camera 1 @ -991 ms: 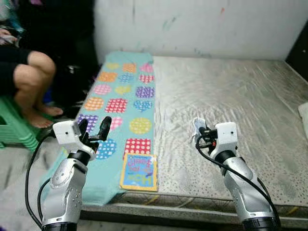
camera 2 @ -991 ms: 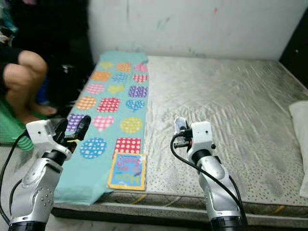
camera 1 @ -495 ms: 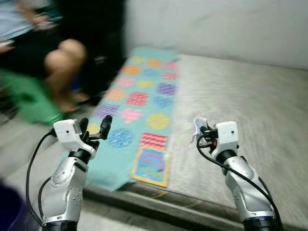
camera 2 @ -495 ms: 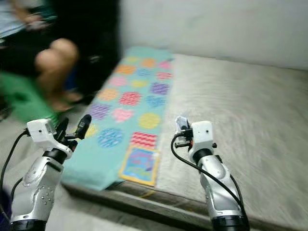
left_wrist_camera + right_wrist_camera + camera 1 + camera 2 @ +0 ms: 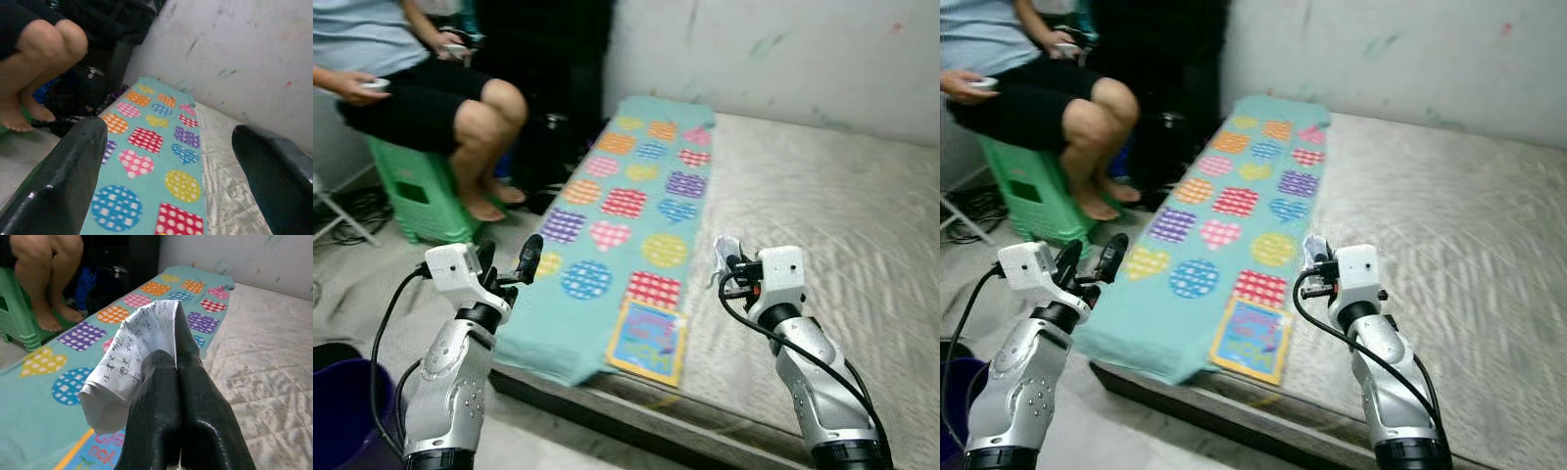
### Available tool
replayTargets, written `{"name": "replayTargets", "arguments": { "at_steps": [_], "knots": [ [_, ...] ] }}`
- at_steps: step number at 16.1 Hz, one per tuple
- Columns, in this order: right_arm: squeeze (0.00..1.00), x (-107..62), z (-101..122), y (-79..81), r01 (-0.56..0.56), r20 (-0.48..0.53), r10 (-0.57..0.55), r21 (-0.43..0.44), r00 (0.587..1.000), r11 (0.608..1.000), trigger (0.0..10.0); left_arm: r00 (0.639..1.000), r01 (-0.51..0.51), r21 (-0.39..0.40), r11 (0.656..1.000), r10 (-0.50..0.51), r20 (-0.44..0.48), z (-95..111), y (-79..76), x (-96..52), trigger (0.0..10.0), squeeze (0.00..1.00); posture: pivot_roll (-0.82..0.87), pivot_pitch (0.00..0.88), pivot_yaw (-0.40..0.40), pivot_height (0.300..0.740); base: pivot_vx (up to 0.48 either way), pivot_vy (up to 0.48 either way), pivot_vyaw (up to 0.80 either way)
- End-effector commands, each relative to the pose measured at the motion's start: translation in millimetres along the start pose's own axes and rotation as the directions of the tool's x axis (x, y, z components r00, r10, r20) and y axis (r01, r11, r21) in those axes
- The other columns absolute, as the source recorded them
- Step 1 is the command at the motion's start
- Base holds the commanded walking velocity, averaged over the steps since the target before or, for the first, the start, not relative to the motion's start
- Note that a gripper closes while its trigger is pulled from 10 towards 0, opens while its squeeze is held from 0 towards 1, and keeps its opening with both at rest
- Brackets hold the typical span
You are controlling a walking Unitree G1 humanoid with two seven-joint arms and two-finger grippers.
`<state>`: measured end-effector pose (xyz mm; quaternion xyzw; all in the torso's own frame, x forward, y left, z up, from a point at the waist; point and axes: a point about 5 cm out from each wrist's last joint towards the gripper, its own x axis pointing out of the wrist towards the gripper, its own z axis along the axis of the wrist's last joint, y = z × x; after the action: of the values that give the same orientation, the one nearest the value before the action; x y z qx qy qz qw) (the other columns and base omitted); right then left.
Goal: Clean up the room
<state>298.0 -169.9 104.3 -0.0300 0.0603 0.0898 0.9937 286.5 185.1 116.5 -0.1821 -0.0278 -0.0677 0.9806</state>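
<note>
handwriting on the paper, print on the book

the paper (image 5: 132, 362) pinched in the right gripper (image 5: 176, 367) is carrying handwritten lines starting with "13"; the remaining characters are not reading clearly. the book (image 5: 105, 445) on the mat (image 5: 607, 215) is showing red letters, "nok" being all that shows.

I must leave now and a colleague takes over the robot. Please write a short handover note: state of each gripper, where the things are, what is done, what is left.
Right gripper: shut on a crumpled paper with handwriting, held above the mattress near its front edge.
Left gripper: open, holding nothing, raised over the floor beside the bed.
On the bed: a teal patterned towel along the mattress's left side, a colourful booklet on its near end.
A purple bin stands at the robot's lower left. A person sits on a green stool.
Done: paper picked up.
Left: drop it, probably into the bin; the booklet remains.
</note>
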Motion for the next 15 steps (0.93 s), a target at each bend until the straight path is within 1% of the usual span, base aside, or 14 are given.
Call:
{"name": "replayTargets", "arguments": {
  "at_steps": [1, 11, 13, 15],
  "knots": [
    [0.00, 2.0, 3.8, 2.7, -0.005, 0.016, 0.005, 0.004, 1.000, 1.000, 10.0, 1.000, -0.007, 0.010, 1.000, 0.007, -0.011, 1.0, 4.0, 0.1, 10.0, 0.00, -0.09, 0.008, -0.002, 0.740, 0.000, 0.480, 0.00],
    [0.00, 2.4, 3.0, 3.8, -0.024, 0.013, 0.024, -0.006, 1.000, 1.000, 10.0, 1.000, -0.006, 0.008, 1.000, 0.006, -0.016, -0.7, 3.0, 0.7, 10.0, 0.00, -0.09, 0.000, -0.005, 0.740, 0.000, 0.480, 0.00],
    [0.00, 2.7, 2.5, 4.4, -0.027, 0.012, 0.028, -0.004, 1.000, 1.000, 10.0, 1.000, -0.007, 0.010, 1.000, 0.007, -0.015, -0.8, 3.4, 0.8, 10.0, 0.00, -0.09, 0.000, -0.005, 0.740, 0.000, 0.336, 0.00],
    [0.00, 2.9, 2.3, 4.7, -0.032, 0.013, 0.032, -0.005, 0.999, 0.999, 10.0, 1.000, -0.009, 0.018, 1.000, 0.009, -0.014, -0.6, 3.7, 0.9, 10.0, 0.00, -0.09, 0.000, -0.003, 0.740, 0.000, 0.000, 0.00]
  ]
}}
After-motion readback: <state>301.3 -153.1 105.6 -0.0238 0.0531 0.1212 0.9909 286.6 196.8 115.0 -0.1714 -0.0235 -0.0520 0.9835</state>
